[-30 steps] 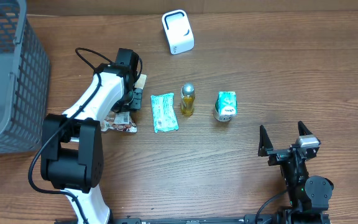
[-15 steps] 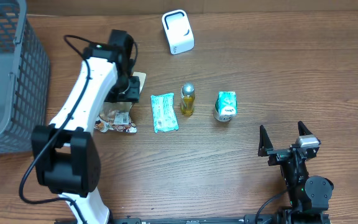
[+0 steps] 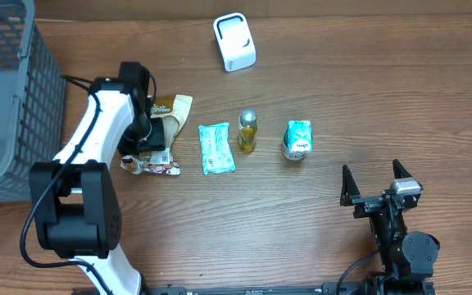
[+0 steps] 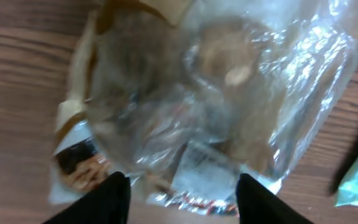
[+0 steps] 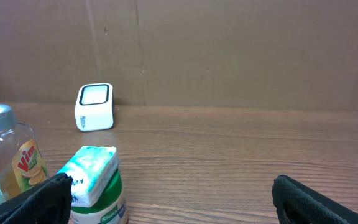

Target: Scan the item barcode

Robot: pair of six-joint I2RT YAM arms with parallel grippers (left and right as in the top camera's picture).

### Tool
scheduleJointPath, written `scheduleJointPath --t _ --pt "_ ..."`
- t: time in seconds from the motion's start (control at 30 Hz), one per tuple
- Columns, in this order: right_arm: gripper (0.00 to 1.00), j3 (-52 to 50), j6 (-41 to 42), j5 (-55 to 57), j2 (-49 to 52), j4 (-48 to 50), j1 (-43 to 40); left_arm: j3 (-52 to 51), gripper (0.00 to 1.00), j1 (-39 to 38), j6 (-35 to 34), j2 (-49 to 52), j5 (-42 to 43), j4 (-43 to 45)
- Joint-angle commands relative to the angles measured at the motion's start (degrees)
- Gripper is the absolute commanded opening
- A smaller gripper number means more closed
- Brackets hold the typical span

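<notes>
A clear plastic snack bag (image 3: pixel 169 123) with a tan top and a white label lies on the table left of centre. It fills the left wrist view as the bag (image 4: pixel 210 106). My left gripper (image 3: pixel 147 131) hovers over its left side, open, its two black fingertips (image 4: pixel 114 199) apart at the bag's near edge with nothing clamped. The left gripper (image 4: pixel 185 202) looks straight down at the bag. A white barcode scanner (image 3: pixel 234 41) stands at the back, also seen as the scanner (image 5: pixel 95 107). My right gripper (image 3: pixel 375 184) rests open at the front right, empty.
A teal packet (image 3: pixel 216 147), a small yellow bottle (image 3: pixel 247 131) and a green jar (image 3: pixel 297 141) topped by a tissue pack sit in a row right of the bag. A grey mesh basket (image 3: pixel 11 98) stands at the far left.
My left arm has moved slightly left over the bag, and its jaws have widened. More of the bag's top now shows. The right arm has not moved.
</notes>
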Motion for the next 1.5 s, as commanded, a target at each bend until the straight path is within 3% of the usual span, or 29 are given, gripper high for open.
scheduleJointPath --t 0.0,0.6,0.83,1.07,1.27,1.47 --pt "1.0 -0.6 0.0 0.5 -0.5 0.2 -0.1 -2.6 0.58 0.0 1.3 -0.4 5.9 2.1" --pt "1.0 -0.6 0.0 0.5 -0.5 0.2 -0.1 -9.1 0.61 0.0 -0.6 -0.4 5.9 8.7" --pt "1.0 -0.6 0.0 0.5 -0.5 0.2 -0.1 -0.9 0.7 0.1 -0.4 -1.4 9.9 4.1" --pt "1.0 -0.6 0.0 0.5 -0.5 0.2 -0.1 7.6 0.72 1.7 -1.6 -1.5 3.3 -2.8" --pt "1.0 -0.6 0.0 0.5 -0.5 0.2 -0.1 4.4 0.72 2.4 -1.7 -1.3 -1.5 -3.6" --pt "1.0 -0.6 0.0 0.5 -0.5 0.2 -0.1 -3.7 0.73 2.4 -1.8 -1.3 0.2 4.0"
